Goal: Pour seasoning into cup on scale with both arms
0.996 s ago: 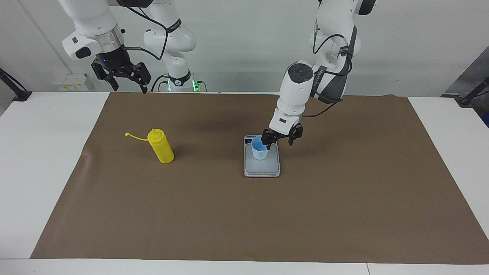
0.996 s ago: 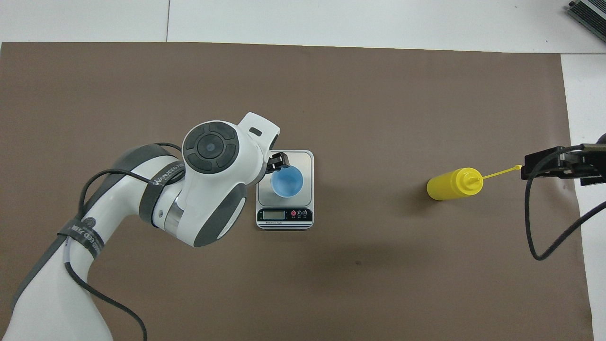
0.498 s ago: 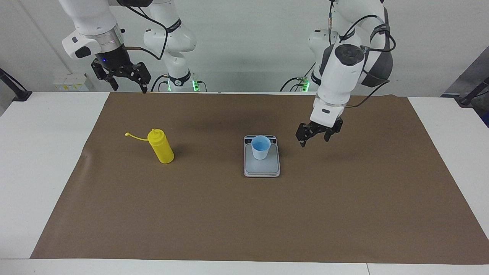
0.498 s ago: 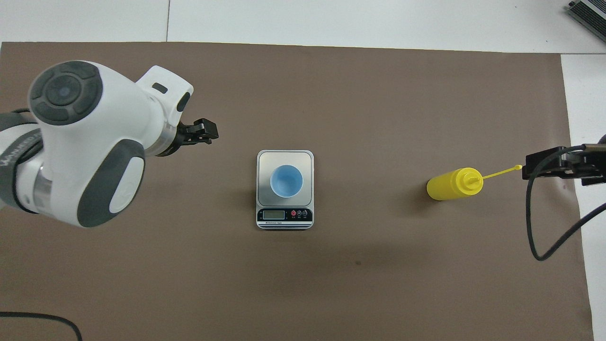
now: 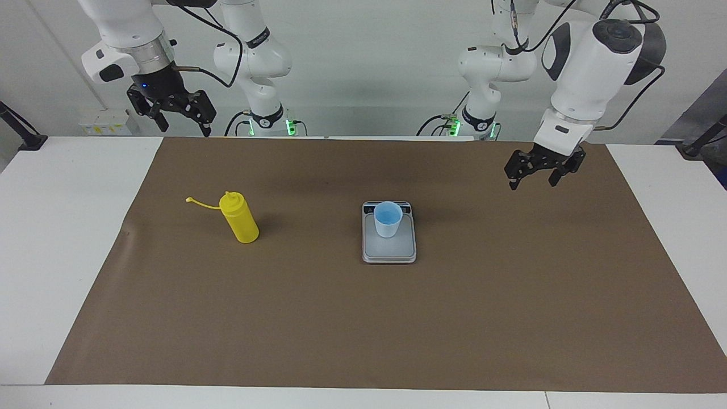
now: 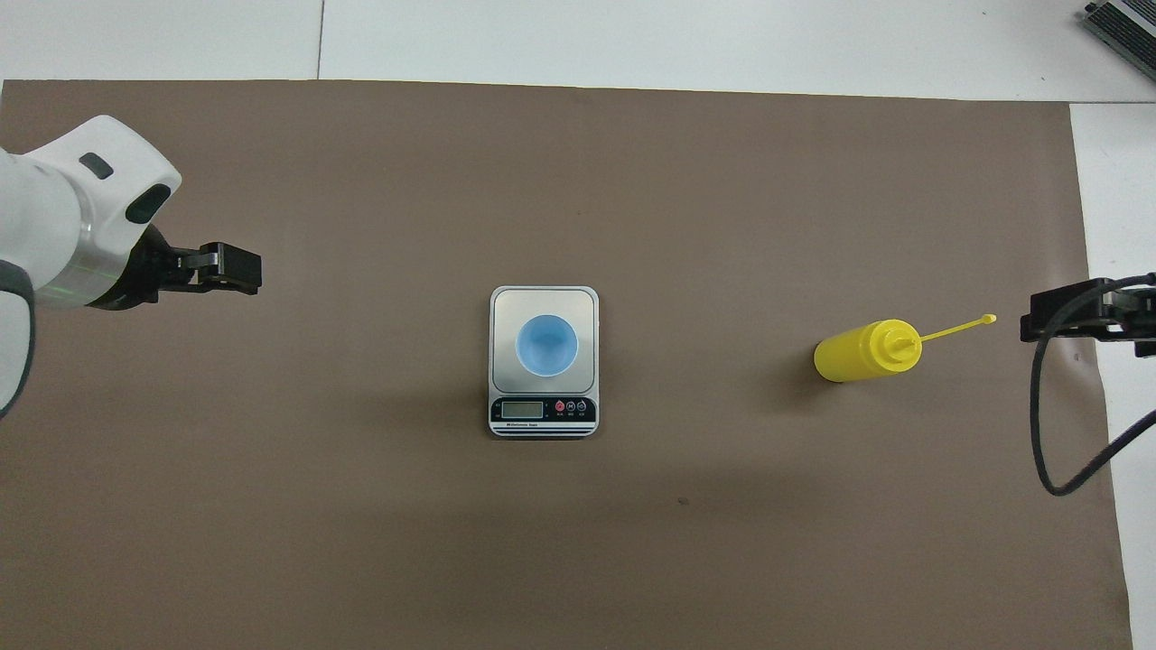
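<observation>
1. Nearest the robots, up in the air, the right gripper (image 5: pixel 170 113) hangs over the edge of the brown mat (image 5: pixel 363 318) at the right arm's end of the table (image 5: pixel 68 238). Its fingers are spread apart and hold nothing.
2. Over the mat toward the left arm's end, the left gripper (image 5: pixel 539 169) hangs raised and well apart from the scale (image 5: pixel 389 253). Its fingers stand parted and hold nothing.
3. On the mat near its middle lies the scale, flat, with its dark display strip (image 6: pixel 543 410) at the end nearer the robots.
4. On the scale's grey weighing plate stands the cup (image 5: pixel 388 220), upright, pale blue, mouth open upward, just past the display strip.
5. Toward the right arm's end of the table, about as far from the robots as the scale, the seasoning (image 5: pixel 239 217) stands on the mat, a yellow squeeze bottle well apart from the scale.
6. From its cone nozzle the thin yellow cap strap (image 5: pixel 200 203) sticks out sideways toward the right arm's end; in the overhead view its tip lies near the right gripper but does not touch it.
</observation>
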Controlling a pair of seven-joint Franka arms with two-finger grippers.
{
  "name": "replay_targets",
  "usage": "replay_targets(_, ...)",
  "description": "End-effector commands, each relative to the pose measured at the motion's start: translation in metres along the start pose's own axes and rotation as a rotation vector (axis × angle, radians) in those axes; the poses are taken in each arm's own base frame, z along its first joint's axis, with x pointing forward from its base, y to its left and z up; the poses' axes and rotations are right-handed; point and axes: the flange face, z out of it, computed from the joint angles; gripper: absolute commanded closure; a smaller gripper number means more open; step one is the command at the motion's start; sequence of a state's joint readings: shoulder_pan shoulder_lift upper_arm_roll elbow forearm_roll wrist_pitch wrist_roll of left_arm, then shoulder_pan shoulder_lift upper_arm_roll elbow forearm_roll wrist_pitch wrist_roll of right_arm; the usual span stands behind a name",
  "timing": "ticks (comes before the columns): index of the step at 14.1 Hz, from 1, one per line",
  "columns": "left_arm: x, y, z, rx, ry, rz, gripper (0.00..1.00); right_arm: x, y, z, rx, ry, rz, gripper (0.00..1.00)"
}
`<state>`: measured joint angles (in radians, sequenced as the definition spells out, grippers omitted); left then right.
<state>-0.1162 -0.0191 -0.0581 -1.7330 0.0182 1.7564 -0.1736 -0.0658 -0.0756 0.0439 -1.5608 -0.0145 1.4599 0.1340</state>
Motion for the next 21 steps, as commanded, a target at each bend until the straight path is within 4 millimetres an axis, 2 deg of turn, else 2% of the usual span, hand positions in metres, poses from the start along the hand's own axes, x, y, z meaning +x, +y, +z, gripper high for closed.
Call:
replay_targets(1, -0.007, -0.031, -0.008, 0.008, -0.02, 0.093, 0.0, -0.008, 0.003, -0.003, 0.017, 0.009, 0.013, 0.0)
replay_targets(3, -0.006, -0.047, -0.019, 0.009, -0.012, 0.123, 0.0, -0.009, 0.004, -0.004, 0.018, 0.012, 0.014, 0.0)
replay_targets(4, -0.003, -0.051, -0.025, 0.009, -0.003, 0.128, 0.0, -0.008, 0.012, -0.005, 0.019, 0.015, 0.028, 0.0)
replay_targets(5, -0.001, -0.053, -0.034, 0.009, -0.006, 0.127, 0.0, -0.006, 0.018, -0.006, 0.021, 0.022, 0.037, 0.0)
replay_targets(8, 0.003, -0.055, -0.058, -0.027, 0.006, 0.115, 0.0, -0.007, 0.02, -0.005, 0.02, 0.021, 0.04, 0.0)
replay_targets(9, 0.003, -0.054, -0.059, -0.044, 0.007, 0.111, 0.0, -0.007, 0.02, -0.005, 0.02, 0.021, 0.039, 0.0)
replay_targets(11, 0.005, -0.069, -0.06, -0.075, 0.017, 0.076, 0.0, -0.007, 0.021, -0.005, 0.02, 0.021, 0.042, 0.0)
replay_targets(15, -0.004, -0.068, -0.06, -0.061, -0.035, 0.091, 0.0, -0.007, 0.02, -0.005, 0.02, 0.021, 0.04, 0.0)
replay_targets(21, -0.005, -0.065, -0.057, -0.066, -0.036, 0.101, 0.0, -0.007, 0.02, -0.004, 0.022, 0.019, 0.037, 0.0)
